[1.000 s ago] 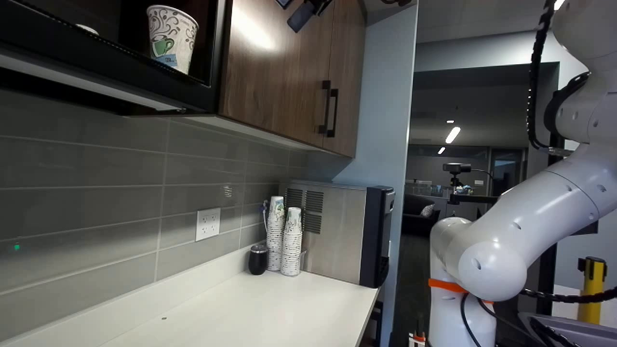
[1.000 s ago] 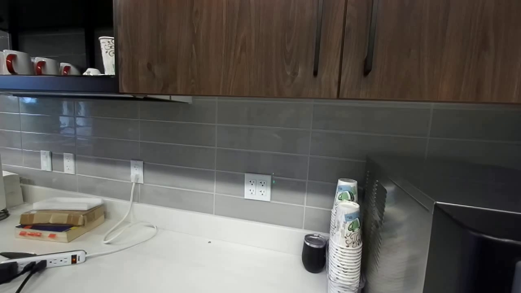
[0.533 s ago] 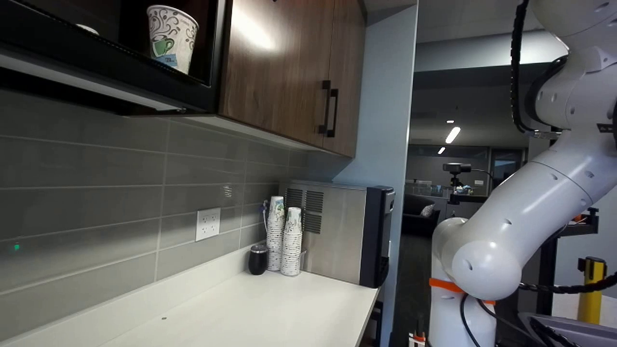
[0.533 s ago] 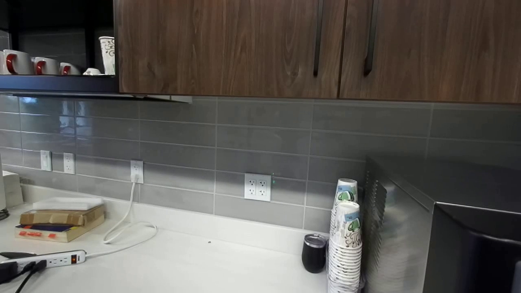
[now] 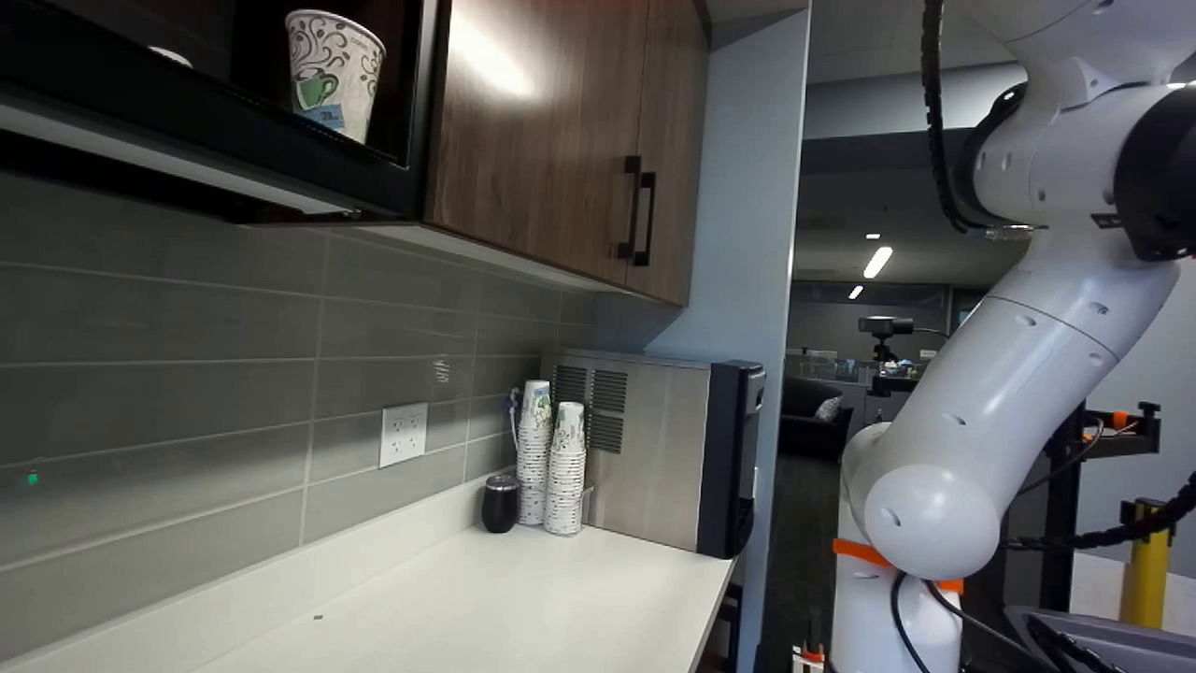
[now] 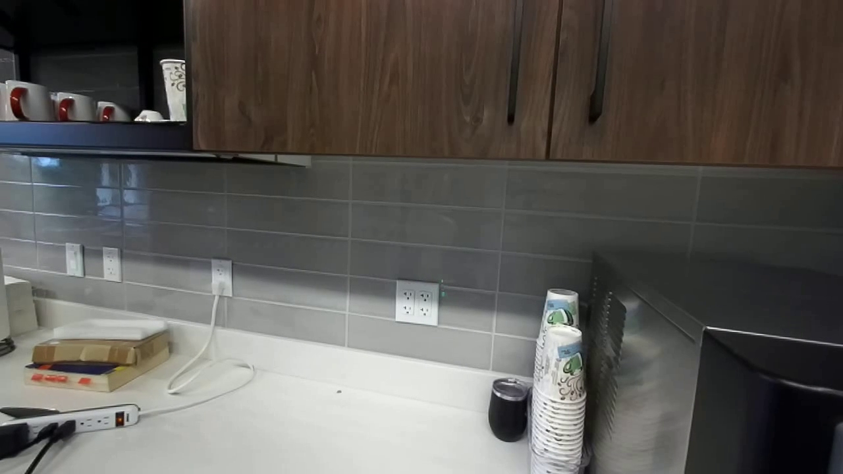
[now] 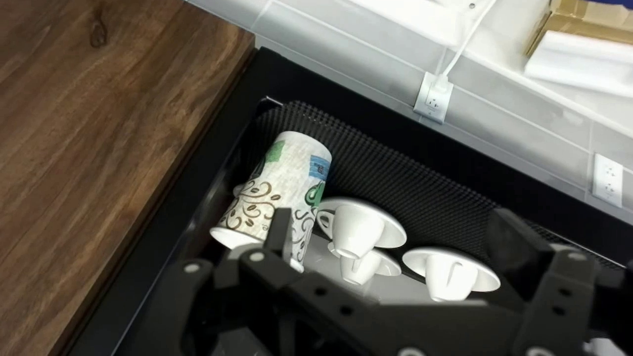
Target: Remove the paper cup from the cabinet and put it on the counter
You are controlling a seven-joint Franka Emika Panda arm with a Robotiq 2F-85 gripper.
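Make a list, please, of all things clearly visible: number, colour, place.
Counter: 1, off-white, along tiled wall
Cabinet: 1, brown with black shelf, above counter
Paper cup: 1, printed white, on shelf
Mugs: at least 3, red and white, on shelf
Cups with saucers: at least 2, white, on shelf
Cup stacks: 2, printed white, on counter
Tumbler: 1, black, beside stacks
Appliance: 1, silver and black, on counter
Wall plates: at least 4, white, on tiled wall
Power strip: 1, white, on counter
Boxes or books: 1 pile, brown and white, on counter
Couch: 1, dark, background
Arm: 1, white, beyond counter
Pincer: 1, black, open, facing shelf
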